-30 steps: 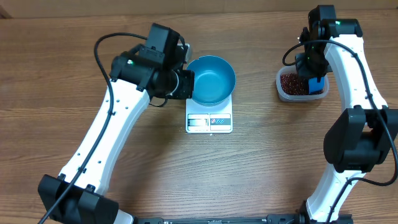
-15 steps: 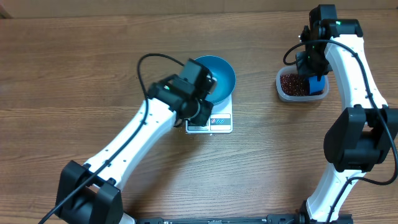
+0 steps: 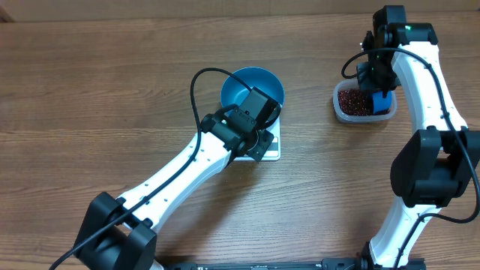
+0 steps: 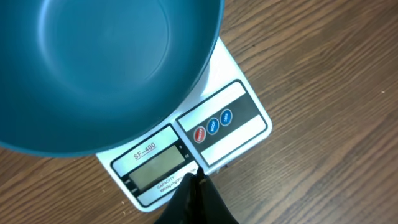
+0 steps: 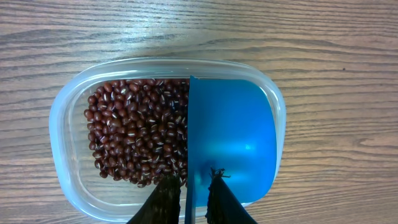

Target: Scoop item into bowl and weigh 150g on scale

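The blue bowl (image 3: pixel 249 86) (image 4: pixel 106 68) stands empty on the white scale (image 3: pixel 274 144) (image 4: pixel 244 104). My left gripper (image 4: pixel 198 177) (image 3: pixel 260 142) is shut and empty, its tip at the scale's front edge between the display and the round buttons. The beans (image 5: pixel 134 137) (image 3: pixel 348 98) fill the left half of a clear tub (image 5: pixel 61 130) at the right. A small blue scoop (image 5: pixel 233 143) (image 3: pixel 382 103) rests on its side in that tub. My right gripper (image 5: pixel 193 186) straddles the scoop's side wall with its jaws slightly apart, open.
The left arm (image 3: pixel 180 176) lies diagonally across the table's middle and hides most of the scale from above. The right arm (image 3: pixel 427 82) rises along the right edge. Bare wooden table (image 3: pixel 90 90) surrounds everything.
The left arm has swung from the bowl's left side to the scale's front edge. The right arm and scoop have stayed over the tub.
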`<state>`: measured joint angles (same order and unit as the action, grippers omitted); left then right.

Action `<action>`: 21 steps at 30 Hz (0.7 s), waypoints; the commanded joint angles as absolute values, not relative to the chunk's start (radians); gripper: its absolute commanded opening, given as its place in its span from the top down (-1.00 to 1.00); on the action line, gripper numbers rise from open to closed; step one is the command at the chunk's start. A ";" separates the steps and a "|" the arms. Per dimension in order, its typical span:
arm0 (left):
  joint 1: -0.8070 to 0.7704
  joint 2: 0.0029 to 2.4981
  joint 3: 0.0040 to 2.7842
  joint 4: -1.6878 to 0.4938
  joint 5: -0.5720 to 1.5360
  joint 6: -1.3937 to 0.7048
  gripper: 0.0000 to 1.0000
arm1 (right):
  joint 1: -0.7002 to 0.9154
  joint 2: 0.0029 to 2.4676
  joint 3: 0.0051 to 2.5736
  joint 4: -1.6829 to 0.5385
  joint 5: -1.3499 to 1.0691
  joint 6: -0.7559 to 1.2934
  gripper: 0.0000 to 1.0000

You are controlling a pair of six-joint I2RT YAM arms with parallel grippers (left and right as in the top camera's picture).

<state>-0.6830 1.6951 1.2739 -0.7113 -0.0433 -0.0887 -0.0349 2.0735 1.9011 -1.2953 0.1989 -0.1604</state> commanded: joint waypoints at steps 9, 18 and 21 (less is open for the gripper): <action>-0.684 1.805 1.267 -0.690 -0.063 -0.074 0.92 | -0.043 2.082 1.891 -1.291 0.204 -0.157 0.68; -0.684 1.805 1.268 -0.697 -0.078 -0.074 0.92 | -0.043 2.082 1.891 -1.291 0.204 -0.157 0.67; -0.684 1.805 1.280 -0.711 -0.089 -0.074 0.92 | -0.043 2.082 1.891 -1.291 0.204 -0.158 0.68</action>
